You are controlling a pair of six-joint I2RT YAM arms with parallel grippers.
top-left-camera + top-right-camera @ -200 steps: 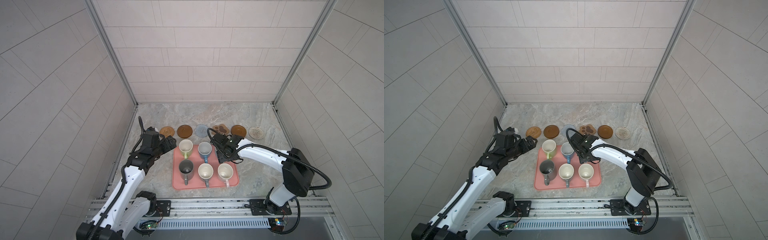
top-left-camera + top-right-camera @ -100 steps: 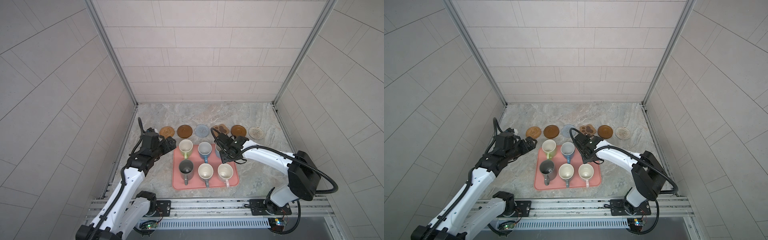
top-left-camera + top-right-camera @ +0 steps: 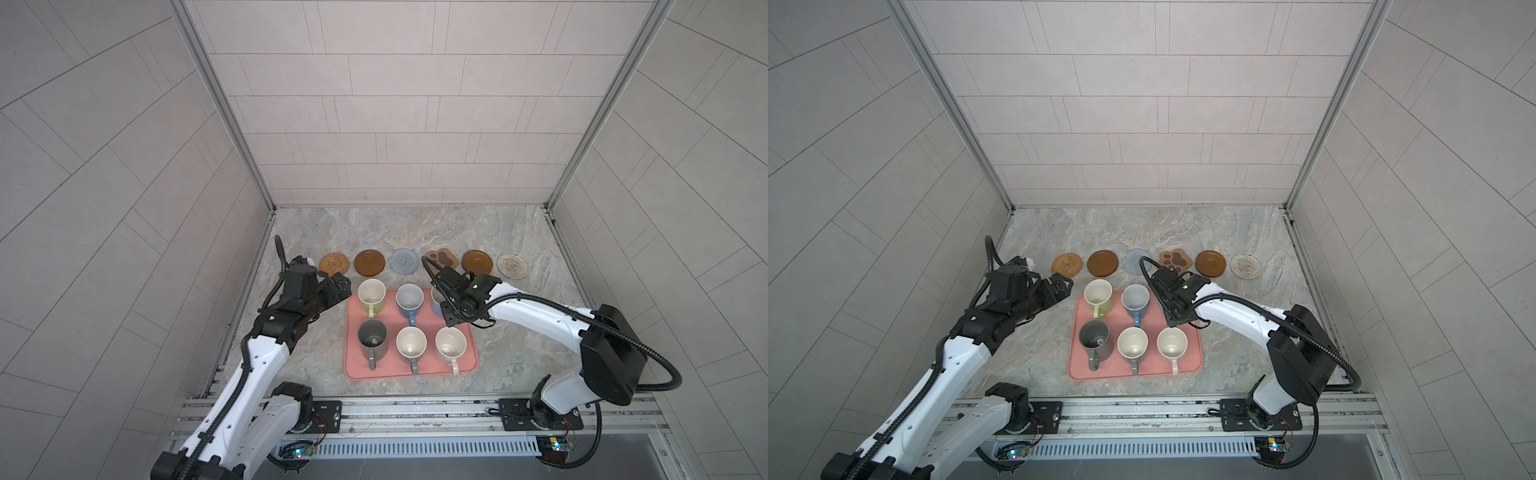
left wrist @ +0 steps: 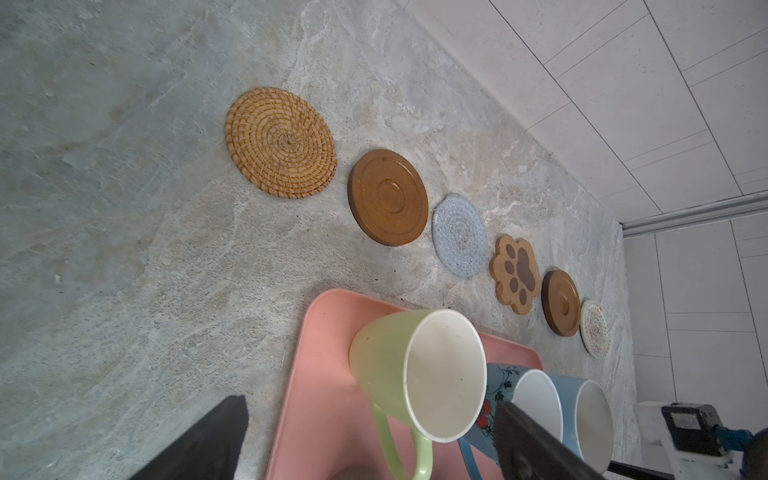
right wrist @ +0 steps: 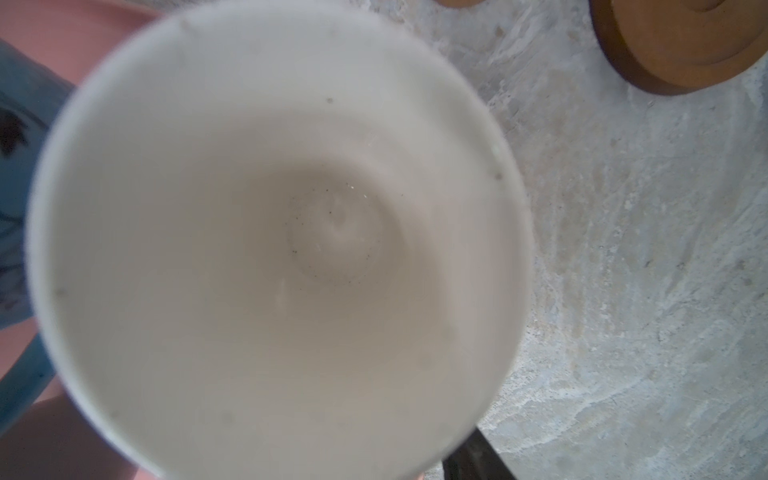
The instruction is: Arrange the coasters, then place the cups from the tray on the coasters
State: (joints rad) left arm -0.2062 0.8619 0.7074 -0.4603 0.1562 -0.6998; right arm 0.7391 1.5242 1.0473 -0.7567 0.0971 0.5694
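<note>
Your right tool point(image 3: 448, 308) has dropped over the plain blue cup point(image 3: 435, 297) at the salmon tray's point(image 3: 353, 370) far right corner; whether it pinches, you cannot tell. Left wrist: left tool point(image 4: 365, 449) spread wide by the glossy green cup point(image 4: 382, 365). Right wrist: that cup point(image 5: 270, 249) shows a smooth, pale, blurred inside.

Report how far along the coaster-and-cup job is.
Done: six coasters lie in a row behind the tray. In hand: the right gripper is down over the back-right blue cup; whether it grips is unclear. The left gripper hangs open beside the light green cup. Left: all six cups are on the tray, none on a coaster.
</note>
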